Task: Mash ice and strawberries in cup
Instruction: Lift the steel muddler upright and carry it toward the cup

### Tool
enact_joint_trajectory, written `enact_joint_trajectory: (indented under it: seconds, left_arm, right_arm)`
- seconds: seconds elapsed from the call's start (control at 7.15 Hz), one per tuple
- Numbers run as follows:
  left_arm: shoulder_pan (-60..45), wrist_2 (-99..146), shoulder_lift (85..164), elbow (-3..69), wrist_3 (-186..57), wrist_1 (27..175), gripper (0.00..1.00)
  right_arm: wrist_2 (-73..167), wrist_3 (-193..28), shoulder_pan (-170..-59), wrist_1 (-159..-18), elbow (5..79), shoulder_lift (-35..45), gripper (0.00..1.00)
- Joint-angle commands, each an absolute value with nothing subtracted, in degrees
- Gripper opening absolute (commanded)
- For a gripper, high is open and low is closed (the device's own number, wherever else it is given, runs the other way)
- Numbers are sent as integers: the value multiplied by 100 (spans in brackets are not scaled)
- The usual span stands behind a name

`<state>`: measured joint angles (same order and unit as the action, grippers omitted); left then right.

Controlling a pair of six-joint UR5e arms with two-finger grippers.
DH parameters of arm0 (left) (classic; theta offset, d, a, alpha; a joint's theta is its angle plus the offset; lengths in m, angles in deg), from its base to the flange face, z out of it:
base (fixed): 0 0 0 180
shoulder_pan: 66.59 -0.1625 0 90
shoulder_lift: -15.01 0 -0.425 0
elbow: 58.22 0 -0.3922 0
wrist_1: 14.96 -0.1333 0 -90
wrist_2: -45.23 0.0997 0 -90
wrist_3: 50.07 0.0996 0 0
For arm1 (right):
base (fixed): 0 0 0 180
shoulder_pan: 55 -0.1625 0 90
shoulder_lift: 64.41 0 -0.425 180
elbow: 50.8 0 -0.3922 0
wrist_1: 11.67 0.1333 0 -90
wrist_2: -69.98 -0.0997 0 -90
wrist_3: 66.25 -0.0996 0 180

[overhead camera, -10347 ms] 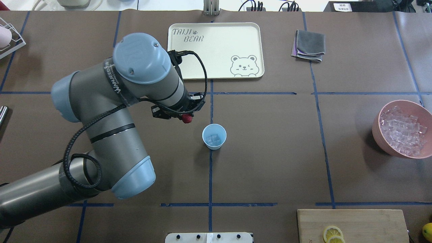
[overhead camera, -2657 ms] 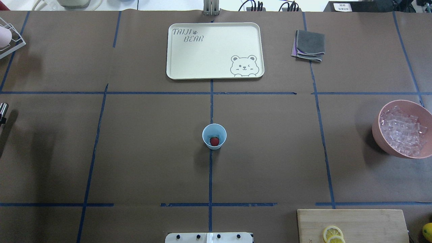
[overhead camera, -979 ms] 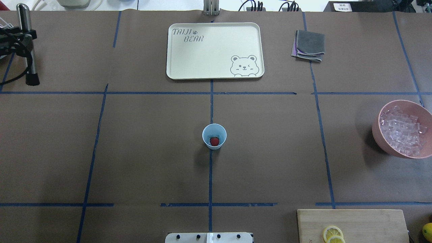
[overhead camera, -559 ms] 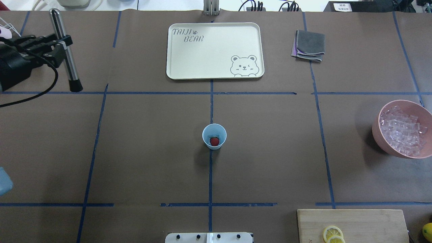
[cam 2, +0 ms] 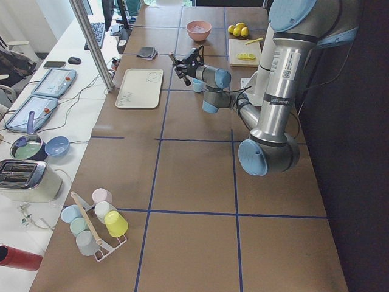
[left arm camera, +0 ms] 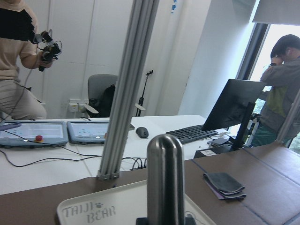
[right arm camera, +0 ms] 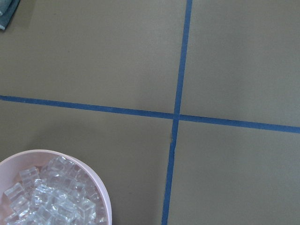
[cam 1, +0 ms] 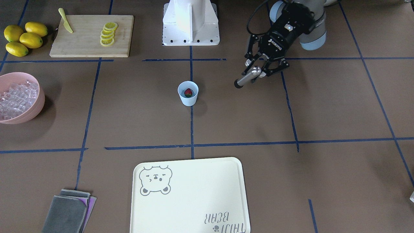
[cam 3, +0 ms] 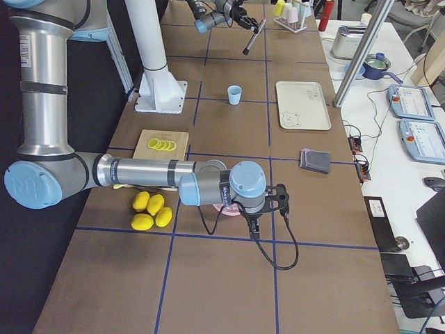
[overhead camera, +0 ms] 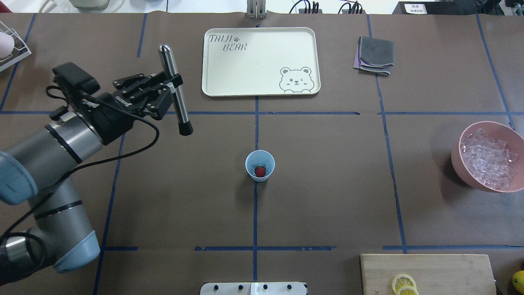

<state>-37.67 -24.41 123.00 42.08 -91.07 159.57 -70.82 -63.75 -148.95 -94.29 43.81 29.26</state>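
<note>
Brown-papered bench point(overhead camera: 327, 196) gridded with blue tape; left arm point(overhead camera: 61, 143) reaches in over the robot's left half, forearm slanting toward the far side; right arm point(cam 3: 139, 172) lies low along the robot's right end of the bench; cream bear-print tray point(overhead camera: 262, 61) at the far edge, centre; wooden cutting board point(cam 1: 84, 38) near the robot's base on its right, lemon slices point(cam 1: 107, 34) on it, whole lemons point(cam 1: 24, 38) just beside it; pink bowl point(overhead camera: 458, 164) at the right edge, heaped with ice cubes point(overhead camera: 487, 159); folded grey cloth point(overhead camera: 374, 55) to the right of the tray; left hand point(overhead camera: 174, 86) clamped across the shaft of a steel muddler point(overhead camera: 181, 112), fingers pinching it about mid-length; right hand point(cam 3: 278, 200) sits by the pink bowl, seen only from the side, so cannot tell whether it is wide or narrow; muddler tilted, rounded metal end up and away, black tip down and toward the robot, raised off the bench, well apart from the cup; pale blue cup point(cam 1: 188, 100) upright at mid-bench on the centre tape line, nothing touching it; strawberry point(overhead camera: 260, 171) inside the cup, red with green top showing; whether ice lies under it cannot be made out.
</note>
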Motion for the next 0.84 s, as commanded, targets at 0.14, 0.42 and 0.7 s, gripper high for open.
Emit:
enact_joint_trajectory:
  seconds: [0.14, 0.42, 0.7]
  left_arm:
    - [-4154, -2104, 12988, 3318, -8455, 17137, 0]
    - [-4651, -1643, 13067, 3503, -7176, 17155, 0]
    - [-5644, -832, 13373, 3451, -6355, 17128, 0]
  right_arm:
    - [-7082, -6379, -14895, -9429, 4377, 2920, 99]
    - [-7091, -6362, -14895, -9420, 4395, 2920, 99]
    - [-7100, -6361, -14895, -9420, 4421, 2928, 99]
